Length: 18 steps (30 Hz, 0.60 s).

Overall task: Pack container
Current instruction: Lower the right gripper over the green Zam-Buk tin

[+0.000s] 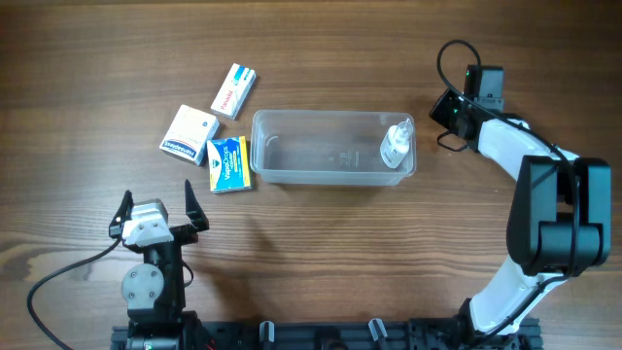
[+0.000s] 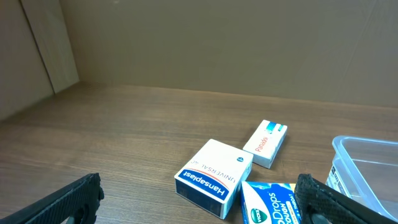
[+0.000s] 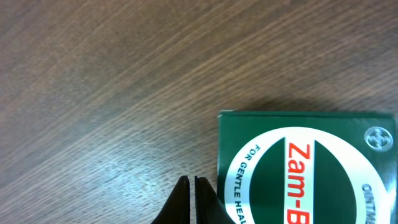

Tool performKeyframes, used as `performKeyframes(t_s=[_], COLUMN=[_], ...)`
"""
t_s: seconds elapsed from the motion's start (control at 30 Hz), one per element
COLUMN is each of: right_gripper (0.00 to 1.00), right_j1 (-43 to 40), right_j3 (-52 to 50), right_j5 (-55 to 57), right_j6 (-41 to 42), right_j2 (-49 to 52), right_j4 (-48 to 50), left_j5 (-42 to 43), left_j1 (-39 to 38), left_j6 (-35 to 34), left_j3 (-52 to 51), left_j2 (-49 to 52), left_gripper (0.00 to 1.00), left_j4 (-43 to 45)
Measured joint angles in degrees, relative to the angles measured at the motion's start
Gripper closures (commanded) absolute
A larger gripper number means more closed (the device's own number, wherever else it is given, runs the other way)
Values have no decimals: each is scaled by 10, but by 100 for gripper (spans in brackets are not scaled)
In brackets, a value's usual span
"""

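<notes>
Green box [image 3: 305, 168] seen only by right wrist; right pincer [image 3: 192, 182] together, left pincer [image 1: 157, 197] apart.

Looks straight down on a brown wooden table [image 3: 106, 81] with diagonal grain. Takes in a green box [image 3: 308, 168] at the lower right, lying flat, cut off by the right and bottom edges. Reads "Zam-B" in red letters inside a white oval ring on the lid, with "FOR GENTLE HEAL" in small green print along the curve. Shows the right gripper [image 3: 194, 202] at the bottom edge, with two dark fingers pressed together on nothing, just beside the box's left side; contact unclear.
</notes>
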Motion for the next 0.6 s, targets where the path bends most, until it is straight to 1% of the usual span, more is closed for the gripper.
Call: performKeyframes(t_s=[0.3,0.6], right_gripper=[96,96], right_j1=[0,0], right_j3=[0,1], right_j5=[4,16], right_j6=[-7,-56], right_j2=[0,0], right_j4=[-15,-54], left_j5=[0,0], left_j1=[0,0], left_j6=[0,0], left_j3=[0,0], left_j2=[0,0], left_gripper=[0,0], left_j4=[0,0])
